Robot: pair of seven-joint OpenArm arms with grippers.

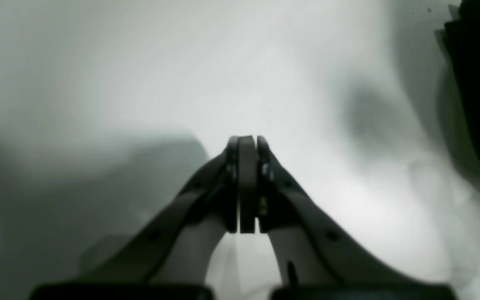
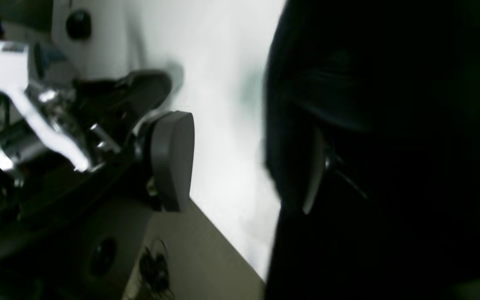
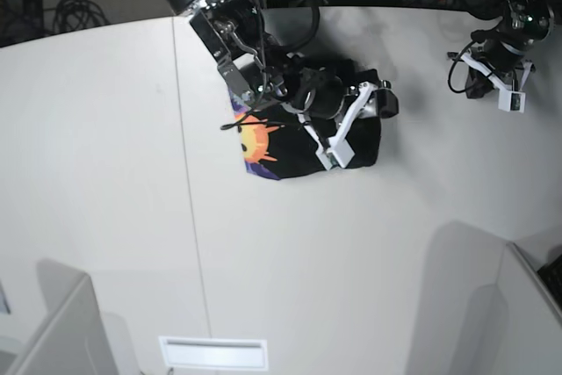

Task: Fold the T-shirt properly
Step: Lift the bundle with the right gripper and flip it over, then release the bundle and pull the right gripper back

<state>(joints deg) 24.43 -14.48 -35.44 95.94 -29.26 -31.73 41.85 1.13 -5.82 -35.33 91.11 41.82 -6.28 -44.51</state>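
Note:
The black T-shirt [image 3: 303,133] lies folded into a small bundle at the table's far middle, its orange-yellow sun face [image 3: 255,140] showing on the bundle's left end. My right gripper [image 3: 379,99] hangs over the bundle's right edge. In the right wrist view the right gripper [image 2: 244,166] is open, with one grey pad [image 2: 173,160] over the white table and the other finger against the black T-shirt [image 2: 390,146]. My left gripper [image 1: 246,143] is shut and empty above bare table. It is far to the right of the shirt in the base view [image 3: 481,83].
The white table [image 3: 351,243] spreads around the bundle. A table seam [image 3: 186,173] runs left of the shirt. Grey panels [image 3: 61,331] stand at the near corners. A white slot [image 3: 213,353] sits near the front edge. Cables lie beyond the far edge.

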